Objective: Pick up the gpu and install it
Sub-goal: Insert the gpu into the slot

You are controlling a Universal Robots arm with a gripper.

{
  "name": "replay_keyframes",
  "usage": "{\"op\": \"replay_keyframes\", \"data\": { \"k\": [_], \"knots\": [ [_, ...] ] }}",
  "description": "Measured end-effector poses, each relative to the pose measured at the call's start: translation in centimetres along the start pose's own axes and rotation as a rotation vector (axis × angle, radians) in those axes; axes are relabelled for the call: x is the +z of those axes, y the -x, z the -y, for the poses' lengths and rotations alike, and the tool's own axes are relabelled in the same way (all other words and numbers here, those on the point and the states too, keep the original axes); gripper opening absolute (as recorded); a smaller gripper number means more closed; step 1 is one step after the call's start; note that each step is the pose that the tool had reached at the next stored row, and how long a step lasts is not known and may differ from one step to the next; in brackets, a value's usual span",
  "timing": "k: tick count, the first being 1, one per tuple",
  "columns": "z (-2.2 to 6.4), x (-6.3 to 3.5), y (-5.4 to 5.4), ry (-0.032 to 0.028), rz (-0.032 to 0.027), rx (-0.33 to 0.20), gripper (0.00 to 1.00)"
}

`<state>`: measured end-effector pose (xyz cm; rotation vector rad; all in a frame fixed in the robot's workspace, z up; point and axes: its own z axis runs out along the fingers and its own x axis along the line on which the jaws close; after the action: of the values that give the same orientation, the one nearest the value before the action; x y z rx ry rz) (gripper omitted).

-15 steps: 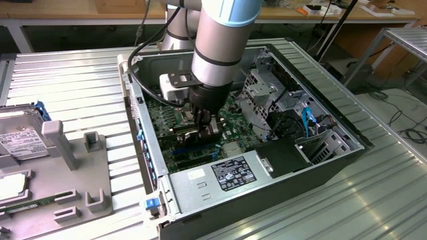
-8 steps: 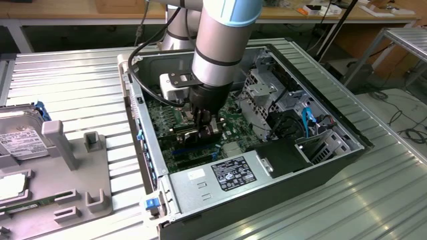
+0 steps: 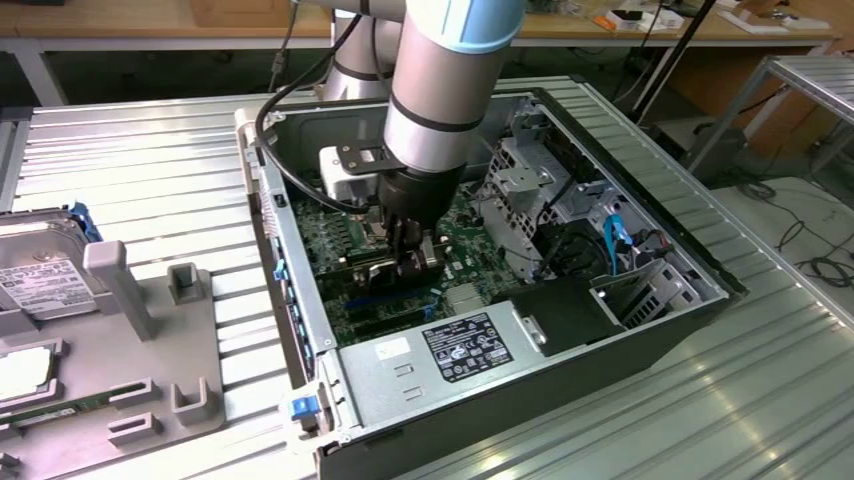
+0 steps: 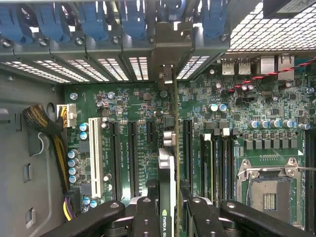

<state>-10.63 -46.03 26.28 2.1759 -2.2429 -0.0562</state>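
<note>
The gpu (image 4: 168, 163) is a thin black card seen edge-on, standing upright over the green motherboard (image 4: 128, 98) between two black expansion slots. Its silver end bracket (image 4: 170, 54) reaches the case's rear slot openings. My gripper (image 4: 170, 219) is opening around the card, with one black finger (image 4: 145, 217) beside each of its faces. In the exterior view the gripper (image 3: 407, 258) reaches down into the open computer case (image 3: 667, 330) and is around the gpu (image 3: 380, 270) low over the board. Whether the card's edge sits in a slot cannot be told.
Blue slot latches (image 4: 123, 19) line the case's rear wall. A white slot (image 4: 96, 153), a cable bundle (image 4: 44, 123) and the processor socket (image 4: 269, 190) flank the card. The power supply (image 3: 467, 345) and drive cage (image 3: 527, 190) crowd the case. A hard drive (image 3: 40, 280) lies on the grey fixture.
</note>
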Motion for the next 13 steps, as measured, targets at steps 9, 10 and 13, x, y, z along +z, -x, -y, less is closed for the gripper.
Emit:
{"op": "replay_keyframes", "data": {
  "k": [9, 10, 13],
  "knots": [
    [0.01, 0.00, 0.01, 0.0057, 0.0008, 0.008, 0.27],
    [0.01, -0.05, 0.00, 0.0062, 0.0001, 0.008, 0.27],
    [0.01, -0.04, 0.00, 0.0062, 0.0001, 0.009, 0.27]
  ]
}}
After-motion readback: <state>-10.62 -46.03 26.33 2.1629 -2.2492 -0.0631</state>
